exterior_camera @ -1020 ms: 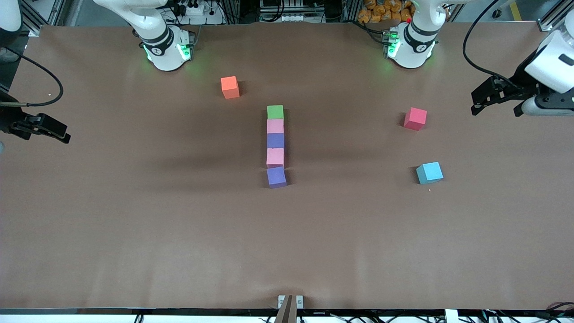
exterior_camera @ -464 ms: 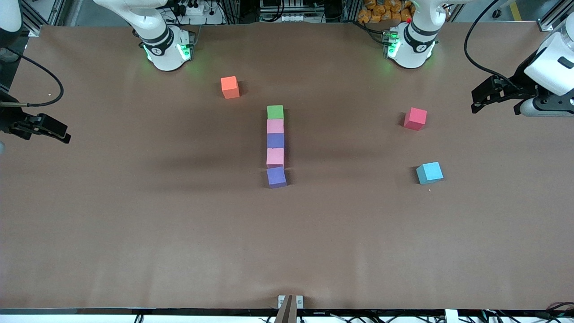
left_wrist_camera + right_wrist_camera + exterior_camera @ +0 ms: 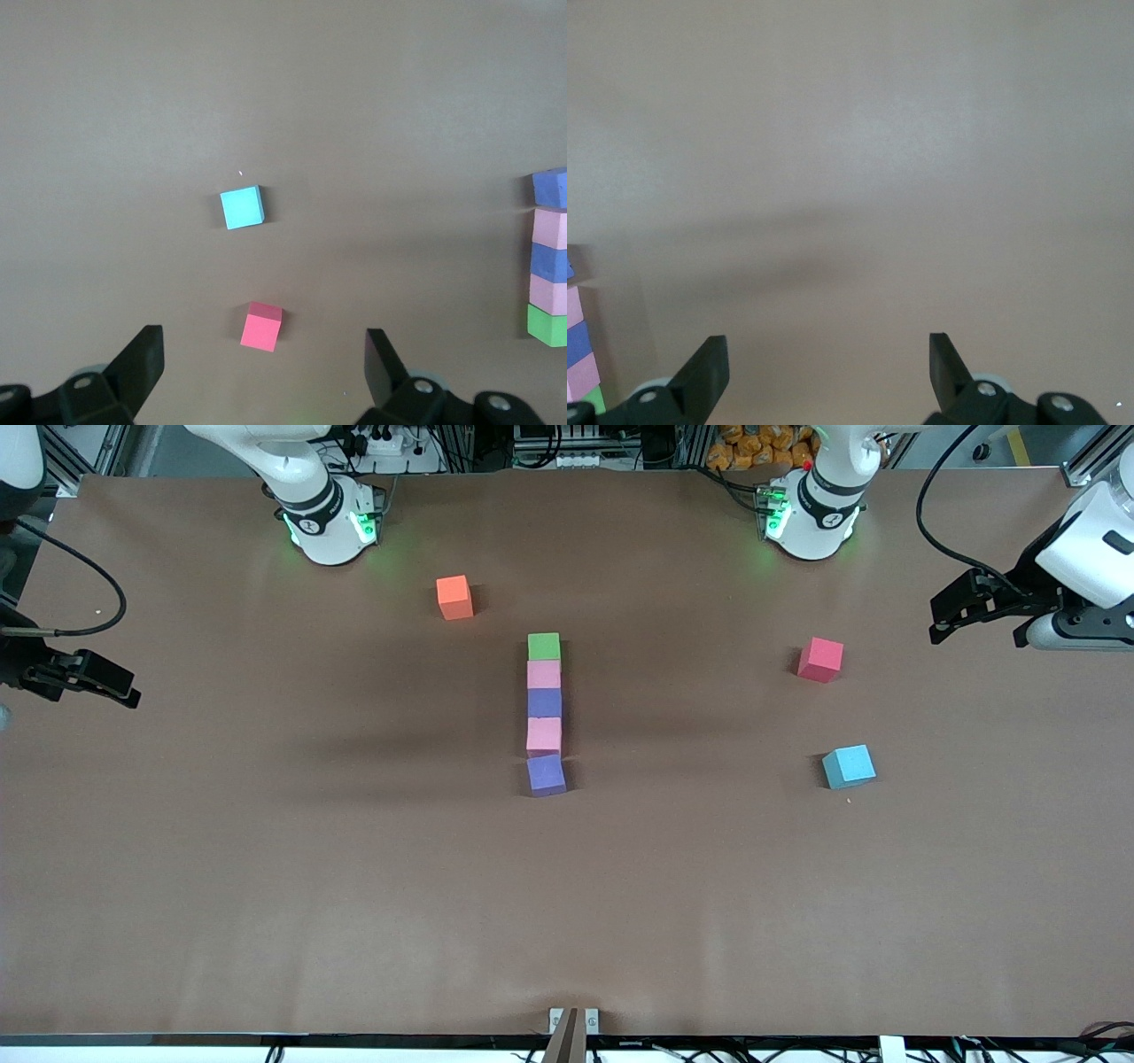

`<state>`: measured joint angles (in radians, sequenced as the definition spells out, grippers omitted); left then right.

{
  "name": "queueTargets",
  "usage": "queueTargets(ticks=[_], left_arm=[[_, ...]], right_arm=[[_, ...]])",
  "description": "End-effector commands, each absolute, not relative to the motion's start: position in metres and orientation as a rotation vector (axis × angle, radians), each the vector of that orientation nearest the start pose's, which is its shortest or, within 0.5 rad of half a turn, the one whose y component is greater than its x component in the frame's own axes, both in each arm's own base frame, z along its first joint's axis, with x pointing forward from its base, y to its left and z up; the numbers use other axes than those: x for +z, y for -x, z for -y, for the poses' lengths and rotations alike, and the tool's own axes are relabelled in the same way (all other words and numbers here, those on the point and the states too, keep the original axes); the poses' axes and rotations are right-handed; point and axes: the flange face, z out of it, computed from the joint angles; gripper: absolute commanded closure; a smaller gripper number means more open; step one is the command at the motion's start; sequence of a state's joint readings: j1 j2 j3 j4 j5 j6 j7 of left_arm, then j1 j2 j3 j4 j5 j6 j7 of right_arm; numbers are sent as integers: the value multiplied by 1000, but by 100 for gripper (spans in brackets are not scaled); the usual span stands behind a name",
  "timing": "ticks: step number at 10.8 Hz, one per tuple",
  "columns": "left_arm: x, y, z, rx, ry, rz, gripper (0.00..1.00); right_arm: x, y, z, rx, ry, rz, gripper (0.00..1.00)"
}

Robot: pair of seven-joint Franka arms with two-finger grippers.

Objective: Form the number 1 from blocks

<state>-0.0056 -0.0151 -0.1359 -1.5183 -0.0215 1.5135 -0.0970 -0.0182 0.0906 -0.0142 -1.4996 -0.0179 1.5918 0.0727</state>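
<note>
Five blocks (image 3: 545, 711) sit in one straight touching line, from 12 to 6 o'clock, so they look like a 1. The left gripper (image 3: 943, 622) and right gripper (image 3: 120, 688) hang over the table ends, both claws apart and empty, likely because the job is done.

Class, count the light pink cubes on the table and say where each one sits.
2. One pink cube sits between the green cube and a purple cube; the other pink cube sits nearer the front camera, between both purple cubes. None appears hidden.

Even overhead light lit the brown table (image 3: 266, 868), casting soft shadows beside the blocks (image 3: 544, 708); pictures looked sharp, without glare.
</note>
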Motion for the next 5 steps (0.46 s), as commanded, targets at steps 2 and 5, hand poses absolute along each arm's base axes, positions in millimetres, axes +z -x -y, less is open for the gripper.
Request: queueTargets(ticks=[2,5], left_arm=[[659,-533,84,-1,3177,-135,0],[658,-534,84,1,3171,-136,0]], right_arm=[[610,-580,23,1,3166,-174,0],[610,-580,23,11,3166,-174,0]])
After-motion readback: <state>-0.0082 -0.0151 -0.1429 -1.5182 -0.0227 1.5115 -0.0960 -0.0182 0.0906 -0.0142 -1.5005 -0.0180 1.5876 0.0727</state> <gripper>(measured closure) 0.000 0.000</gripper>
